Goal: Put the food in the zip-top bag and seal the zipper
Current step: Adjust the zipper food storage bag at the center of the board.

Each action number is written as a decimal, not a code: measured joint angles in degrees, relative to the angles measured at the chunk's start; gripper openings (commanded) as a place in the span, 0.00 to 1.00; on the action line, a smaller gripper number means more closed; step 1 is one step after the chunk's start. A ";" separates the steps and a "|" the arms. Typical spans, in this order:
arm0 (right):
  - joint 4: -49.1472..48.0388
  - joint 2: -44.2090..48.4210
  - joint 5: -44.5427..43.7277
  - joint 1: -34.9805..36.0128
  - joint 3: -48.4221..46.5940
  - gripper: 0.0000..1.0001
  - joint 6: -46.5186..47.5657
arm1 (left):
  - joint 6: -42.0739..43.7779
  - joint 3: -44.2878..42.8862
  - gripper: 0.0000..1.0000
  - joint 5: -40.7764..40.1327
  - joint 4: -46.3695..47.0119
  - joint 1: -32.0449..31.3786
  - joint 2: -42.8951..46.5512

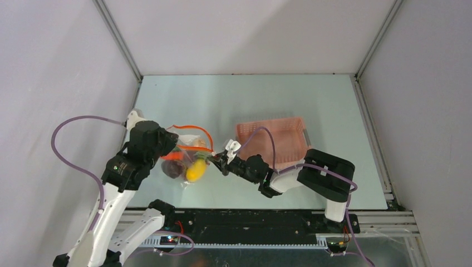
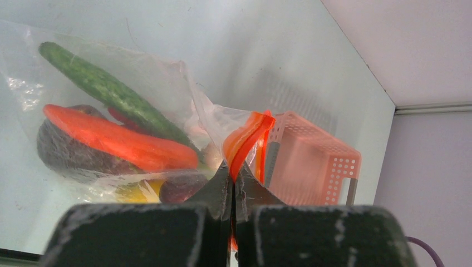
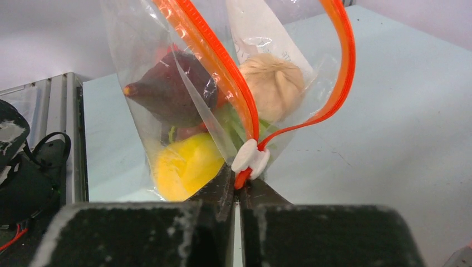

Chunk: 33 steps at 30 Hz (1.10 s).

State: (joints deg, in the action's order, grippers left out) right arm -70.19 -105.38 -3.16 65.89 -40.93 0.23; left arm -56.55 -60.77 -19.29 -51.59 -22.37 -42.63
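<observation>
The clear zip-top bag (image 1: 186, 161) hangs between my two grippers, just above the table. Inside it are a yellow fruit (image 1: 195, 170), a dark round fruit (image 1: 172, 168), a red chili (image 2: 122, 142), a long green cucumber (image 2: 111, 92) and a tan round piece (image 3: 273, 83). The orange-red zipper (image 1: 196, 129) stands open in a loop, its two strips apart. My left gripper (image 1: 171, 151) is shut on one end of the zipper strip (image 2: 247, 136). My right gripper (image 1: 221, 161) is shut on the other end, just below the white slider (image 3: 250, 158).
The pink mesh basket (image 1: 273, 142) stands right of the bag, behind my right arm, and shows in the left wrist view (image 2: 311, 164). The table's metal front rail (image 1: 250, 222) runs below the bag. Grey walls close in the left, right and back.
</observation>
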 measured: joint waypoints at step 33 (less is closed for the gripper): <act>63.93 43.95 22.43 -4.48 -0.02 0.00 20.52 | 16.85 2.86 1.00 16.41 14.10 -0.09 3.52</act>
State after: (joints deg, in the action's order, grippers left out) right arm -6.26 -61.43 19.27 61.41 -40.95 20.75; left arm -39.70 -57.91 -2.87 -37.50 -22.46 -39.11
